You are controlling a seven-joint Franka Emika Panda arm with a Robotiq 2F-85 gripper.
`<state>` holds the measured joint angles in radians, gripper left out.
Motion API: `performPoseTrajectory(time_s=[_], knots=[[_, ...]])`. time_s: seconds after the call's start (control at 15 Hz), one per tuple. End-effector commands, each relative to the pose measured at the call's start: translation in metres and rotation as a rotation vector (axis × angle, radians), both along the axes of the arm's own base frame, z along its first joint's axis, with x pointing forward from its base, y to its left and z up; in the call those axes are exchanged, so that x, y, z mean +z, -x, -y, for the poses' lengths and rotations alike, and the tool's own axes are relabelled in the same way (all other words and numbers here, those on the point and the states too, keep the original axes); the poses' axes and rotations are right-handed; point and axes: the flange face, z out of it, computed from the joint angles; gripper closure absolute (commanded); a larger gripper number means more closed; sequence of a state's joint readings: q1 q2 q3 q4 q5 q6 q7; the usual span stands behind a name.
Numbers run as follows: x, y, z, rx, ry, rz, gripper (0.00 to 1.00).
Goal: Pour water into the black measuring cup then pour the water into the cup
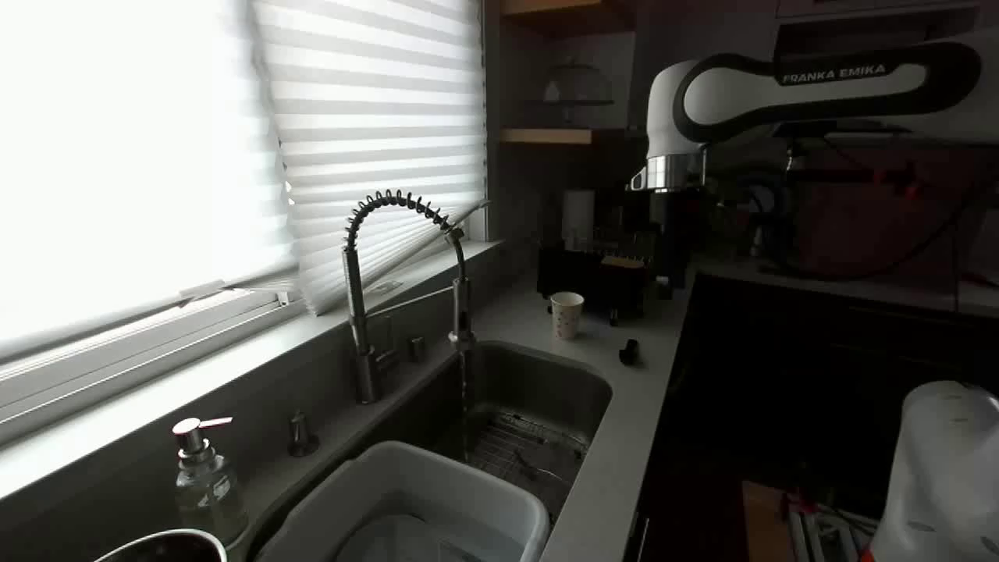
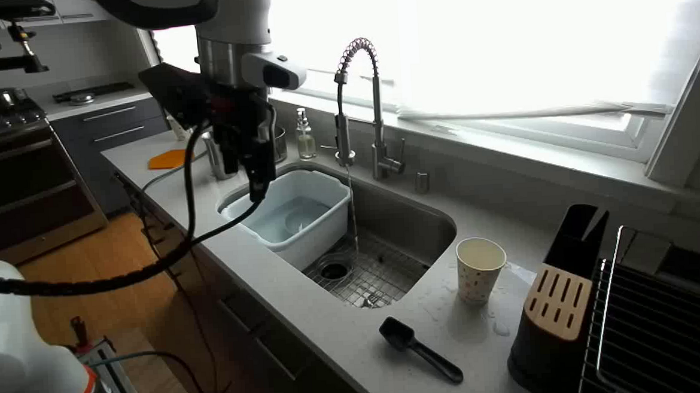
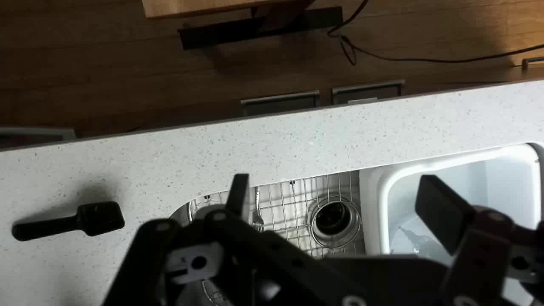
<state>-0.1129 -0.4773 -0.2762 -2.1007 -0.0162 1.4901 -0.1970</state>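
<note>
Gripper (image 3: pixel 340 202) stands with fingers wide apart, holding nothing. Measuring cup (image 3: pixel 87 219) lies on the counter (image 3: pixel 272 142), left of the fingers in the wrist view: bowl end nearer, handle pointing away, long axis roughly parallel to the counter's front edge.

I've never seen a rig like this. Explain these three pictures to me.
The machine is a white-and-black jointed robot arm, ending in a black two-fingered hand. Two pictures are taken from outside the robot; the third, from its wrist, looks past the hand. On the pale speckled counter lies a small black long-handled measuring cup; near it, a pale paper-like cup with coloured specks stands upright. A silver tap with a coiled spring runs a thin stream of water into the grey metal sink, just outside a pale plastic tub. The hand is open, holding nothing.
</note>
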Motion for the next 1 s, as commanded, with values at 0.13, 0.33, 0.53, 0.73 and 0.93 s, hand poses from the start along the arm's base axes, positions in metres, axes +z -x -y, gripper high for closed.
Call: performPoseTrajectory(time_s=[0.13,0.33,0.53,0.73,0.93], knots=[[0.0005,-0.0002,0.0003,0.000,0.000,-0.001,0.00],[0.0005,-0.0002,0.0003,0.000,0.000,-0.001,0.00],[0.0011,-0.0011,0.0001,0.004,0.007,0.005,0.00],[0.0024,-0.0029,-0.0009,0.012,0.018,0.015,0.00],[0.0024,-0.0030,-0.0011,0.014,0.019,0.015,0.00]])
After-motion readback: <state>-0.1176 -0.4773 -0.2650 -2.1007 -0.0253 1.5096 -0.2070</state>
